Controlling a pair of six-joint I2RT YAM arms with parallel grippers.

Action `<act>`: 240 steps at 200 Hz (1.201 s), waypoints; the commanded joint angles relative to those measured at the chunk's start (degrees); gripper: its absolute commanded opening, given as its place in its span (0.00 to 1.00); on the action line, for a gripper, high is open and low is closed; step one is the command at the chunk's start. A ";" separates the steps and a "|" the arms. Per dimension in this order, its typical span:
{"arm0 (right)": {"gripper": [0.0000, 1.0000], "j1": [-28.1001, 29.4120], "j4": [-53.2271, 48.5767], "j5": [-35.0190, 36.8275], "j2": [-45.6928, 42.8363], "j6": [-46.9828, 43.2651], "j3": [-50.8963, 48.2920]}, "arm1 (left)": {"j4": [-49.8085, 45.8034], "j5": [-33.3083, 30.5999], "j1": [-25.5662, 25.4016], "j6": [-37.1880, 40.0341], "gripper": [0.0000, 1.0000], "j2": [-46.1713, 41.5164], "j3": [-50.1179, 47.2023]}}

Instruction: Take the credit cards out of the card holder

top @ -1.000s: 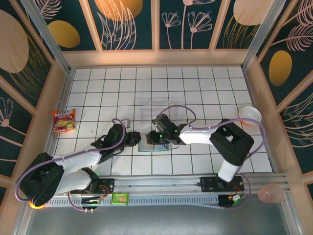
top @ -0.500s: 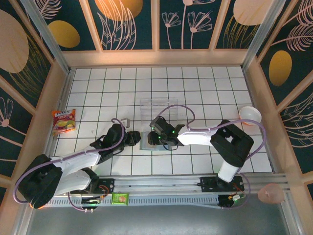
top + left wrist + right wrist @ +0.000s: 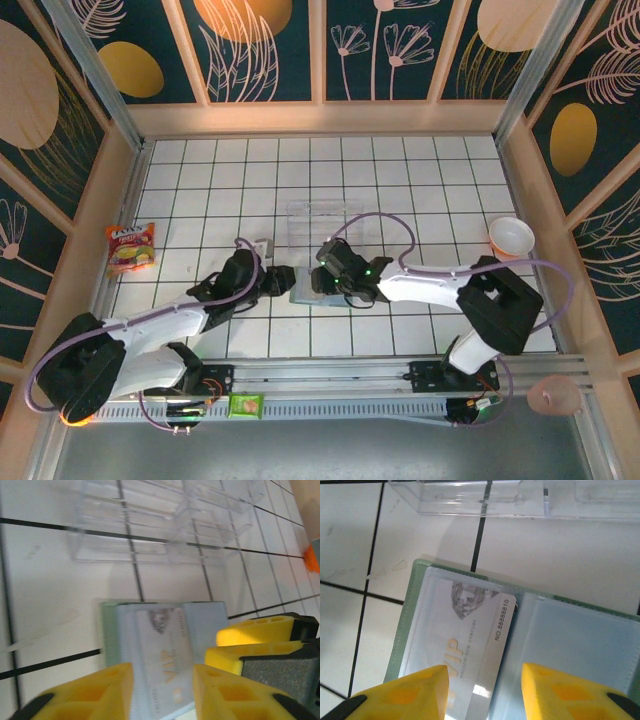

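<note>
Near the middle of the top view, both arms lie low and stretched toward each other. The left arm (image 3: 160,325) runs from the lower left up to the centre. The right arm (image 3: 430,288) bends in from the lower right and reaches leftward. The left gripper (image 3: 277,283) and the right gripper (image 3: 318,284) close in from opposite sides on the card holder (image 3: 303,293), which lies open and flat on the white tiled table (image 3: 420,180).

In the left wrist view that gripper's yellow fingers (image 3: 95,695) stand partly apart with nothing pinched between them, tips over the holder's near edge. The right wrist view shows the same: jaws partly spread and empty, poised over the panel on the frame's left. A pale credit card (image 3: 470,635) marked VIP sits there under a clear sleeve.

A clear plastic box (image 3: 320,222) lies just beyond the holder. A snack packet (image 3: 130,247) lies at the far left and a small cup (image 3: 512,237) at the right edge. A green packet (image 3: 245,404) rests on the rail at the bottom.

From above, the grippers cover most of the holder. In both wrist views the card's lower end is cut off by the fingers and the frame edge. I cannot tell whether any fingertip touches the sleeve. The other panel's contents are hard to make out.
</note>
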 commanded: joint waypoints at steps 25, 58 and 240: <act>0.30 -3.71 8.08 -10.28 -4.60 0.31 -5.80 | 7.41 4.06 -2.19 1.01 0.18 9.60 4.79; 0.30 -5.62 10.64 -15.92 -2.84 1.23 -6.32 | 6.22 1.80 -2.16 1.73 0.10 14.02 6.08; 0.31 -8.72 14.14 -21.33 2.81 3.08 -6.89 | -0.85 -1.09 -2.20 3.60 0.01 18.10 2.36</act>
